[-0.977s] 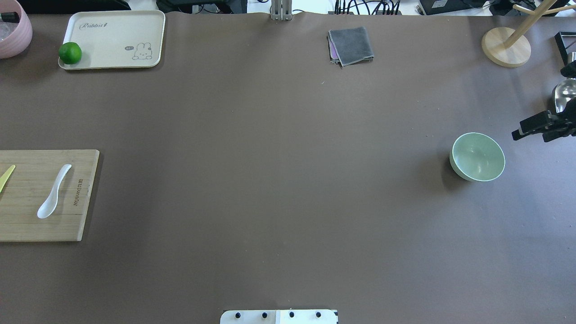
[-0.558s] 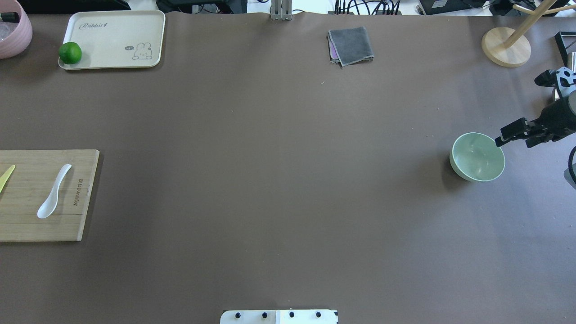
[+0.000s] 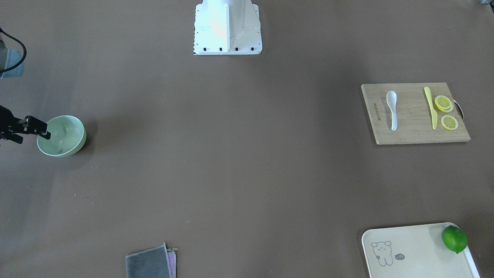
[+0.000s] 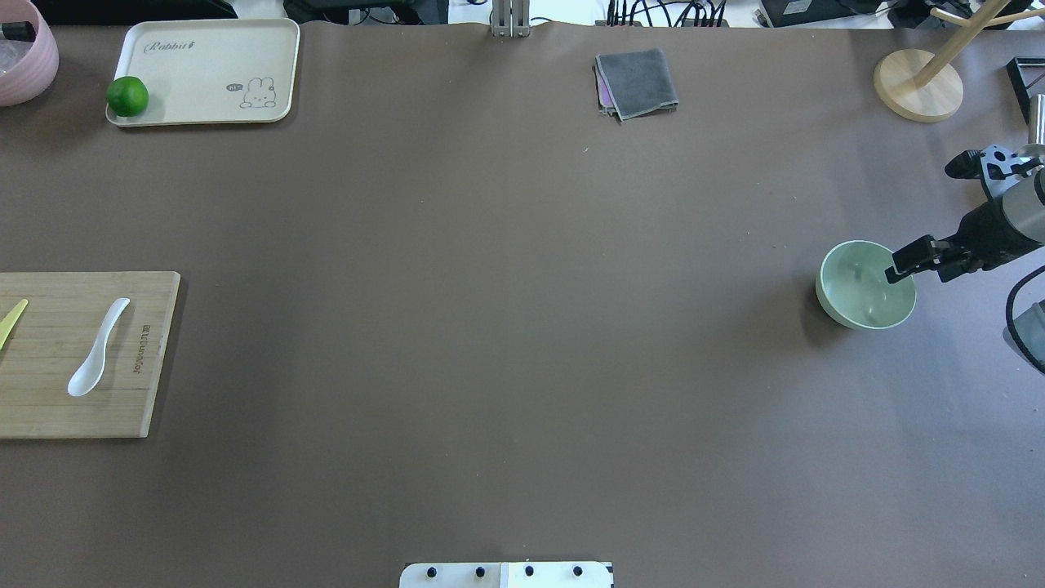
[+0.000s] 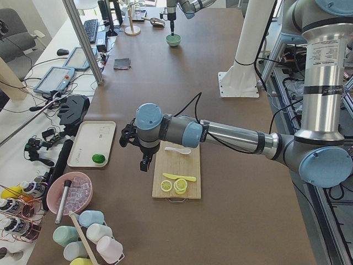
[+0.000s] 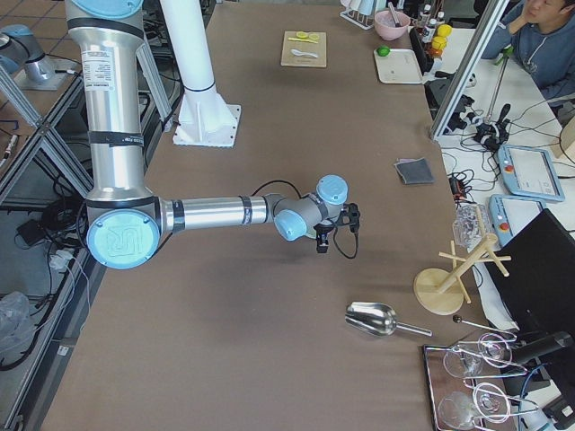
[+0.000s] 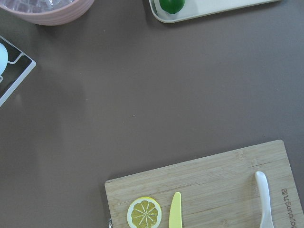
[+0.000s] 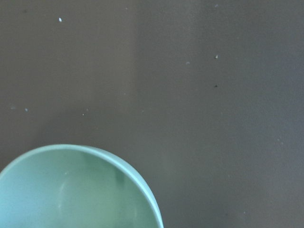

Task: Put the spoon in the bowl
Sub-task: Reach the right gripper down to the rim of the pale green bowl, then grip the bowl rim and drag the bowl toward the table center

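Brown tabletop: the spoon (image 4: 98, 349) lies untouched on the cutting board (image 4: 49, 404), the left gripper (image 5: 144, 163) hovers beside that board, open and empty; farther off, the right gripper (image 4: 918, 268) has advanced over the bowl (image 4: 849, 309) rim, jaws spread and empty, probably to reposition the bowl.

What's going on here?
The small glossy white soup spoon lies untouched on the bamboo cutting board, beside a slim yellow knife. The left gripper hovers beside that board. The right gripper hangs at the rim of the round mint-green bowl, far across the table.
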`<state>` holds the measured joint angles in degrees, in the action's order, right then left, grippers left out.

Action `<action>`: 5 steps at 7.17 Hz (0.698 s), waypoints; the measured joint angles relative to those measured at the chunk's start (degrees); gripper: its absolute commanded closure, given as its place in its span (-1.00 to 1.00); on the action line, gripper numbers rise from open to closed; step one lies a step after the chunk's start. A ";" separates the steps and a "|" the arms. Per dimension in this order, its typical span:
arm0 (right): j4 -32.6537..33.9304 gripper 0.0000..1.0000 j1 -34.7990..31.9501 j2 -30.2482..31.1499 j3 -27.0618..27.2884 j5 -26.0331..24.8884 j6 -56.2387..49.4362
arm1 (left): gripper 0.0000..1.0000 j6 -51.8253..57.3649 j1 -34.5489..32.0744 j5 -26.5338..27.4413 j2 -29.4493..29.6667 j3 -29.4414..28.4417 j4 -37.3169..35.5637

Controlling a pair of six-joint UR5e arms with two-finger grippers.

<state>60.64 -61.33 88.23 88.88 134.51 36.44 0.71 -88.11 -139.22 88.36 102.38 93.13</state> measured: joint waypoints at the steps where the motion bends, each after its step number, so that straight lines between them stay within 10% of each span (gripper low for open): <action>1: -0.33 -0.38 0.50 0.01 -0.18 -0.03 0.02 | -0.96 -0.01 -0.03 0.00 0.01 -0.02 -0.02; 3: -0.50 0.90 1.34 -0.03 -0.18 0.04 0.04 | -0.96 -0.01 -0.04 0.00 -0.02 -0.37 0.01; 5: -0.58 1.00 1.68 -0.07 -0.14 0.16 -0.10 | -0.93 -0.07 -0.04 0.02 -0.12 -0.47 -0.02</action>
<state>60.06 -59.65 88.16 88.73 134.68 36.34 0.64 -88.15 -139.20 88.25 101.91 93.11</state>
